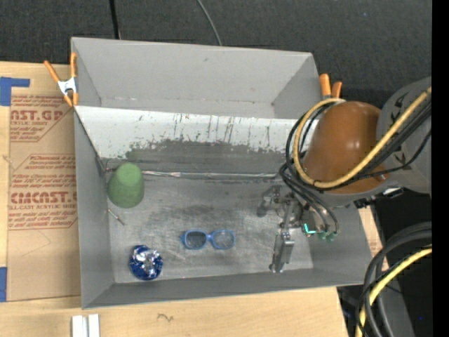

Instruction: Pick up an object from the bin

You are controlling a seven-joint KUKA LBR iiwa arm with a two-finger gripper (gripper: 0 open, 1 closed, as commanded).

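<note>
Bench: Glasses (pixel 208 240), blue frame, lying flat on the bin (pixel 210 83) floor. Middle of the floor left to right, toward the wall at the view's lower edge. They're the closest thing to the gripper (pixel 281 258).

Desk: Gripper on them?

Bench: No. It's to their right, apart from them with bare floor between. It sits low in the right part of the bin, tip pointing at the lower wall, close to the floor.

Desk: Open or closed?

Bench: Can't tell. From this angle the tip reads as one narrow dark shape, so no call on apart or together. Can't make out any item at the tip.

Desk: What else is in there?

Bench: Ball (pixel 146 262), blue with shiny white patches, in the lower left corner. It's left of the glasses and not touching them. Green cup (pixel 126 184) further up on the left, against the left wall near the seam with the far wall. Rounded top, looks cup-like, but I can't tell its exact kind. Both are well apart from the gripper.

Desk: Arm?

Bench: Comes in from the right over the rim. Orange cover (pixel 340 146) on the wrist sits above the right wall, with black and yellow cables (pixel 303 135) looped around it. Floor in the middle is scuffed grey metal.
</note>
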